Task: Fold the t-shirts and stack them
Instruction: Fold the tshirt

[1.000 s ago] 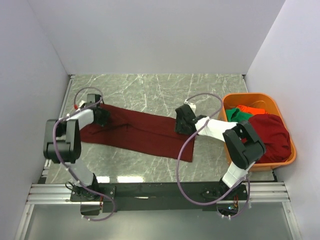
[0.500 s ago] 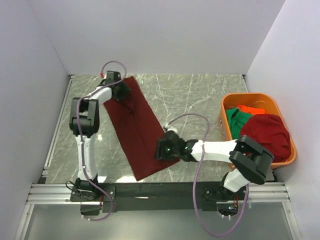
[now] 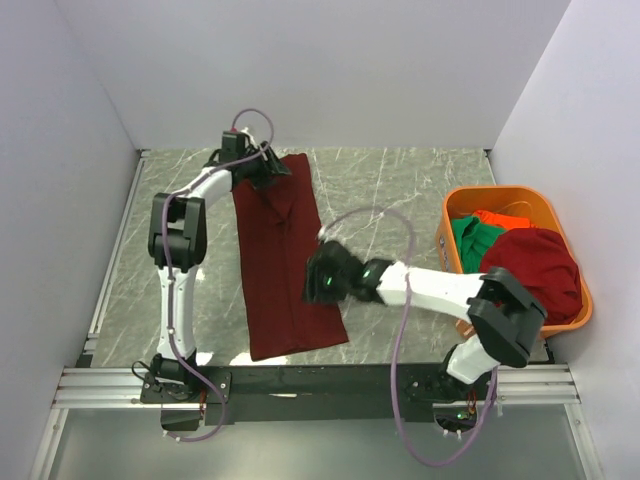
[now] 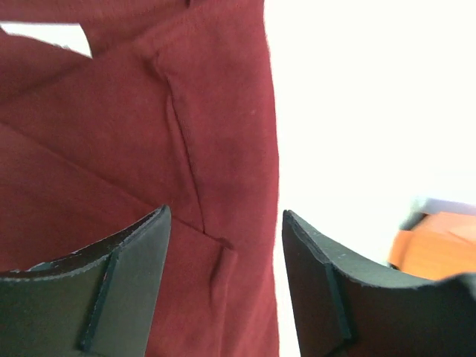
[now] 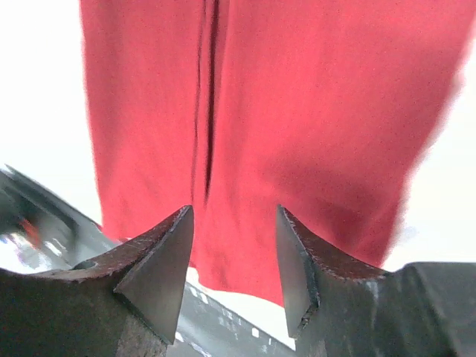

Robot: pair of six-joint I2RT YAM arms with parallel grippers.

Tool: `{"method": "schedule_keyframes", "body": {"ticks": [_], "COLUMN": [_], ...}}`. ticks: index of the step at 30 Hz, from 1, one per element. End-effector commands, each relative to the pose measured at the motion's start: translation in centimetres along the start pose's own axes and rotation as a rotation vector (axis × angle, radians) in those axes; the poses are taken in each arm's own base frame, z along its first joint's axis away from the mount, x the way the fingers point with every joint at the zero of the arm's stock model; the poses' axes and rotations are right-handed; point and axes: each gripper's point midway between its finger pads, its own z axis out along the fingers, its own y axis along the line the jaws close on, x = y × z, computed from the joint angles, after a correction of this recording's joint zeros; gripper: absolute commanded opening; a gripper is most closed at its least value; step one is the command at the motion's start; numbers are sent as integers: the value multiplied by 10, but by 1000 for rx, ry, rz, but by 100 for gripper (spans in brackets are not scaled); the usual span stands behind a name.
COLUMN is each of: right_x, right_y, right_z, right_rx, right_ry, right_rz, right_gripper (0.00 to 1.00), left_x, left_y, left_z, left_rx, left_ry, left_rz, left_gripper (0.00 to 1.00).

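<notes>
Finding: one dark maroon t-shirt (image 3: 285, 270) lies on the marble table (image 3: 410, 200) as a long narrow strip, running from the far edge toward the near rail, with its sides apparently already turned in. The left gripper (image 3: 268, 171) sits over the far end of the strip. Its wrist view shows the jaws apart with cloth and a seam line visible beyond them, so nothing is pinched. The right gripper (image 3: 323, 279) hovers at the strip's right edge about halfway along, also spread and empty, with red cloth filling its wrist view. The orange basket (image 3: 495, 190) at the right holds the remaining stock: a green t-shirt (image 3: 465, 233), an orange-red t-shirt (image 3: 500, 217) and a second maroon t-shirt (image 3: 540, 265) heaped on top. Assessment: the step in hand appears to be the crosswise fold that shortens the strip into a rectangle. To do it well, each gripper should take one corner of the same short end, catching every layer (a one-layer grip would likely let the tucked sides spill open). The two should lift only slightly, travel together and keep the edge taut and square. The near hem sits slightly askew and close to the table edge, so it should be aligned on landing. The creases near the far end warrant smoothing first.
</notes>
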Motion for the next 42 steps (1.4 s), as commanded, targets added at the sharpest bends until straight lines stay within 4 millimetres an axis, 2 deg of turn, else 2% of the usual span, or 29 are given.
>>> {"method": "schedule_keyframes", "body": {"ticks": [1, 2, 3, 4, 5, 6, 7, 8, 9, 10, 11, 12, 13, 14, 15, 16, 17, 18, 19, 21, 23, 25, 30, 38, 42], "right_x": [-87, -114, -140, -158, -190, -199, -219, -250, -254, -264, -283, -288, -292, -308, -305, -307, -319, -314, -317, -323, -332, -331, -334, -332, -329], "right_y": [0, 1, -8, -11, 1, -4, -13, -1, -11, -13, -5, -8, -6, 0, -9, -8, -3, -8, -5, 0, 1, -5, -15, -13, -16], "right_z": [-30, -36, -34, -33, -41, -23, -20, -25, 1, 6, 6, 26, 34, 33, 57, 65, 66, 84, 88, 98, 102, 114, 129, 148, 151], "right_rx": [-72, -95, -110, -121, -167, -166, -169, -214, -203, -235, -277, -302, -327, -350, -338, -344, -364, -369, -401, -452, -462, -448, -424, -435, -401], "right_ry": [-182, -232, -271, -295, -351, -325, -343, -394, -363, -349, -370, -361, -350, -377, -351, -339, -356, -333, -328, -344, -365, -361, -380, -371, -376], "right_rz": [52, 73, 100, 95, 92, 102, 124, 118, 138, 165, 163, 177, 206, 208, 228, 251, 255, 275, 307, 320, 344, 372, 432, 482, 496], "right_gripper": [54, 54, 54, 54, 54, 53, 53, 53, 53, 53, 53, 53, 53, 53, 53, 53, 53, 54, 54, 54, 54, 54, 54, 48, 47], "left_x": [-69, -64, -66, -76, -66, -63, -65, -45, -38, -40, -24, -20, -20, -11, -2, -1, 7, 14, 16, 26, 29, 30, 33, 37, 36], "left_y": [-66, -63, -68, -74, -64, -61, -64, -44, -40, -52, -29, -26, -37, -29, -28, -39, -37, -36, -44, -38, -42, -42, -44, -39, -40], "left_z": [-64, -70, -79, -99, -102, -108, -129, -130, -139, -165, -171, -182, -204, -211, -218, -236, -240, -246, -258, -267, -279, -290, -298, -292, -293], "left_rx": [185, 186, 198, 159, 106, 77, 39, -25, -45, -26, -115, -136, -120, -154, -160, -129, -135, -143, -119, -152, -147, -157, -143, -137, -127], "left_ry": [-146, -140, -155, -207, -202, -212, -249, -230, -242, -285, -289, -303, -336, -337, -322, -343, -326, -316, -325, -309, -321, -333, -331, -305, -302], "left_rz": [57, 6, -4, -19, -68, -92, -113, -181, -205, -198, -236, -236, -213, -215, -216, -187, -182, -179, -141, -128, -84, -59, -34, -30, -25], "left_gripper": [66, 65, 64, 63, 62, 61, 57, 51, 49, 48, 48, 48, 49, 50, 50, 50, 51, 51, 51, 52, 52, 53, 53, 52, 52]}}
